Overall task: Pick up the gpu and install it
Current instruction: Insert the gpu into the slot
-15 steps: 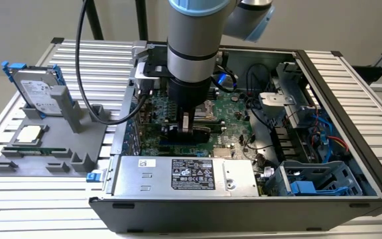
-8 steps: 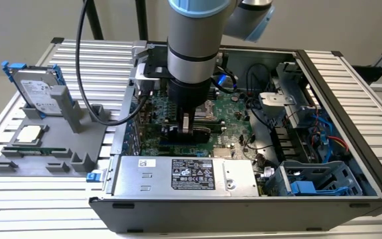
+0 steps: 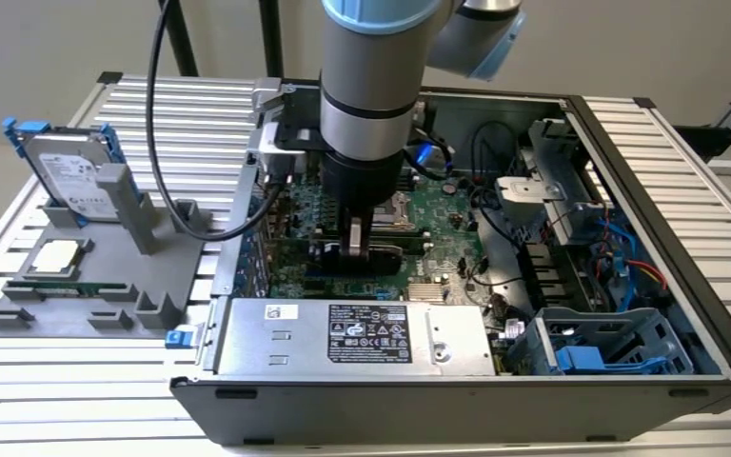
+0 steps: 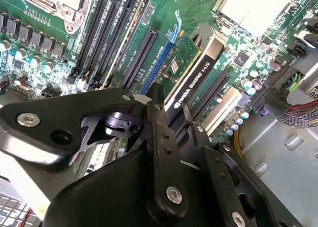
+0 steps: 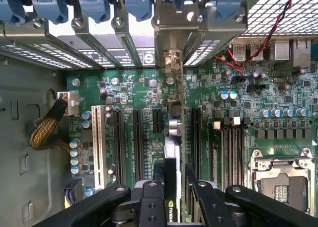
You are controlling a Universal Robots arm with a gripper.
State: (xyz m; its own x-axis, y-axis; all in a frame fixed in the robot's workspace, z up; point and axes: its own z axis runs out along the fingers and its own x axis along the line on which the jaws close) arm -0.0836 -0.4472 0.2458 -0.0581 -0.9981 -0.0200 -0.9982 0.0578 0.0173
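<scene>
hand (image 3: 358,249): your hand is down inside the open computer case (image 3: 651,143), over the motherboard (image 3: 448,214); fingers clamped on the gpu, one on each flat face, seen in both wrist views (image 4: 164,137) (image 5: 171,192)
gpu (image 4: 191,70): held on edge between your fingers, upright over the motherboard; green board on one face, black cooler with print on the other; in the first wrist view (image 5: 172,157) it runs in line with the long expansion slots
gpu vs slots: lower edge sits at the blue slot (image 4: 156,70) on the motherboard; you cannot tell if it is fully seated
motherboard: green, lying flat on the case floor; black memory slots (image 4: 107,26) beside the blue slot; bare cpu socket (image 5: 280,182) off to one side of the gpu
rear brackets (image 5: 99,40): row of slot covers with blue clips at the motherboard's edge, beyond the gpu's far end
power supply (image 3: 359,333): silver box with a label, at the near edge of the case, just in front of the motherboard
drive cage (image 3: 607,343): grey with blue parts, in the case corner beside the power supply
holder (image 3: 99,276): grey fixture on the table (image 3: 49,381), outside the case on the exterior view's left
hard drive (image 3: 71,176): silver with blue rails, standing upright in the holder
cpu (image 3: 58,257): square chip lying flat on the holder, in front of the hard drive
memory stick (image 3: 68,288): narrow green strip on the holder, just in front of the cpu
</scene>
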